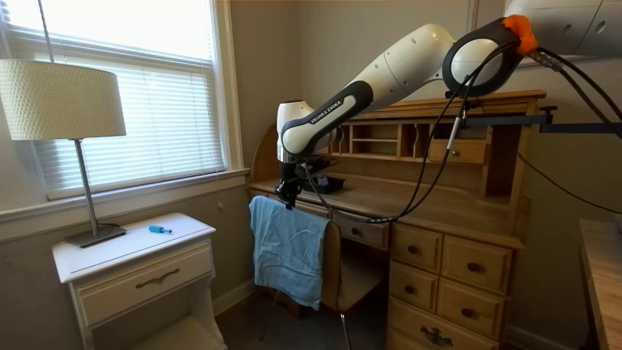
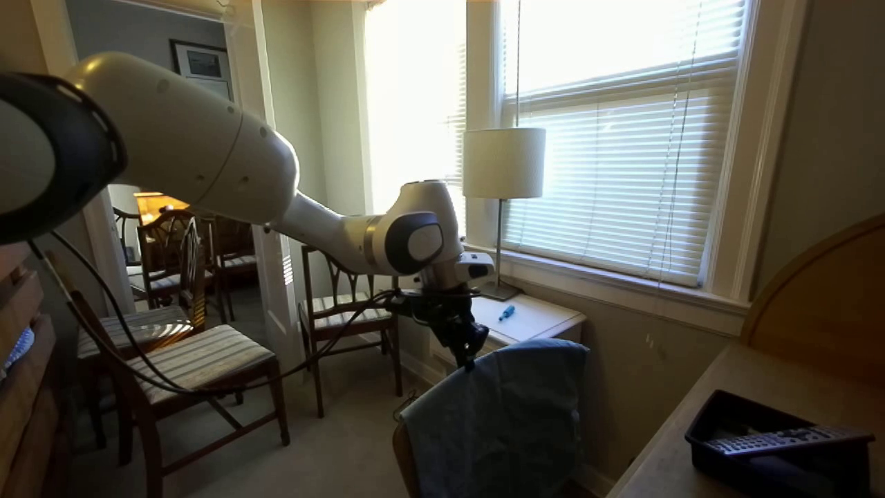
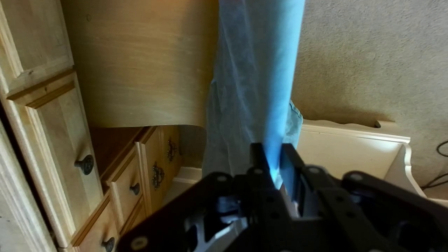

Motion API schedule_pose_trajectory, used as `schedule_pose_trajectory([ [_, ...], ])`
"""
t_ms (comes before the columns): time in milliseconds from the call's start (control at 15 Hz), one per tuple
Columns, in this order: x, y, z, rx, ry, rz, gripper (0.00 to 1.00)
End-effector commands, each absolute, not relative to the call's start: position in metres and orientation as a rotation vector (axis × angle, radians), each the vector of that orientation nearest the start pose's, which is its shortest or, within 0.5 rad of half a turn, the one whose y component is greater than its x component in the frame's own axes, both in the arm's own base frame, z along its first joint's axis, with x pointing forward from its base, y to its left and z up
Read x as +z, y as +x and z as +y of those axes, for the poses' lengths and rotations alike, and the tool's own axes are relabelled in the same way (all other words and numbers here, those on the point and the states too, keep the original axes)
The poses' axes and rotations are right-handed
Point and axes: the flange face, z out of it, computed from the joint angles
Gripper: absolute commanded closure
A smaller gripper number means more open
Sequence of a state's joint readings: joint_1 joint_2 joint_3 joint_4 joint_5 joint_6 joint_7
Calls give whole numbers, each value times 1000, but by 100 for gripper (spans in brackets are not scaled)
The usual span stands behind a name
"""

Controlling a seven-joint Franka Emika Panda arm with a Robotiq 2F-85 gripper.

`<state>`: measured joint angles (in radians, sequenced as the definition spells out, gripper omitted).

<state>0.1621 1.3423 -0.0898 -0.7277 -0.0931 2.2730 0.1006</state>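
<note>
A light blue cloth (image 1: 289, 248) hangs over the back of a wooden chair (image 1: 332, 265). It also shows in an exterior view (image 2: 508, 415) and in the wrist view (image 3: 245, 91). My black gripper (image 1: 290, 203) points down at the cloth's top edge; it also shows in an exterior view (image 2: 470, 361). In the wrist view, my gripper (image 3: 272, 149) has its fingers close together on either side of the cloth-covered edge, and blue fabric fills the narrow gap at the tips. I cannot tell how much of the chair back lies between the fingers.
A wooden desk (image 1: 437, 204) stands behind the chair, with a black tray (image 2: 760, 481) and a remote (image 2: 781, 440). A white nightstand (image 1: 141, 250) bears a lamp (image 1: 60, 99) and a small blue tool (image 1: 159, 229). Striped chairs (image 2: 197, 363) stand beyond the arm.
</note>
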Motion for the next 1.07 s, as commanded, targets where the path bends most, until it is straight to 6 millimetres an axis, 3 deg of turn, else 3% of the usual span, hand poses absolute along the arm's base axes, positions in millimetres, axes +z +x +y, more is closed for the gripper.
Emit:
schedule_pose_trajectory([
  [0,134,809,95,-396,-3247,-203,100],
  [467,135,809,95,-400,-3247,-199,97],
  [533,135,809,96,-396,-3249,-196,61],
  [600,135,809,96,-398,-3252,-213,90],
  [800,137,810,96,-414,-3249,-212,100],
  [1000,139,811,96,-423,-3247,-214,100],
])
